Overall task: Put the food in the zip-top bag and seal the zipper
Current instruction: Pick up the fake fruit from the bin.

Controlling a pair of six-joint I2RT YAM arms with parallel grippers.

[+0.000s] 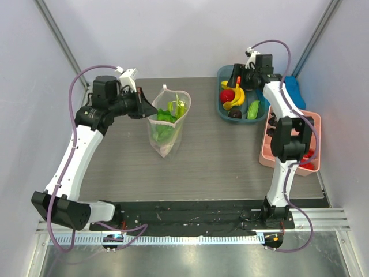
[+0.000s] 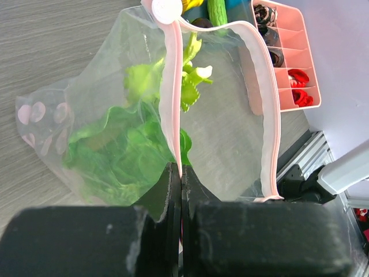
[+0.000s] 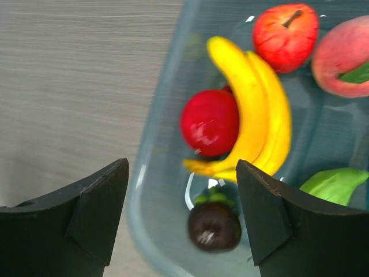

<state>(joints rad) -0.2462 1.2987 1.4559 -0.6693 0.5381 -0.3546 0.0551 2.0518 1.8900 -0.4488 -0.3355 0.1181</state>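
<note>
The clear zip-top bag (image 1: 167, 124) hangs open from my left gripper. It holds the leafy lettuce head (image 2: 124, 153) and the celery-like stalk (image 2: 193, 81). My left gripper (image 2: 181, 173) is shut on the near side of the pink zipper strip (image 2: 171, 104) and holds the mouth open. The far strip curves away to the right. My right gripper (image 3: 182, 167) is open and empty, above the left part of the blue bin (image 3: 153, 173). A small red round fruit (image 3: 210, 122) lies in the bin just ahead of the right fingers, against the yellow bananas (image 3: 259, 109).
The bin (image 1: 221, 104) also holds a red apple (image 3: 285, 29), a peach (image 3: 343, 55), a dark mangosteen (image 3: 214, 224) and a green item (image 3: 334, 184). A pink compartment tray (image 1: 266, 147) stands at the right edge and a blue cloth (image 1: 295, 92) lies behind it.
</note>
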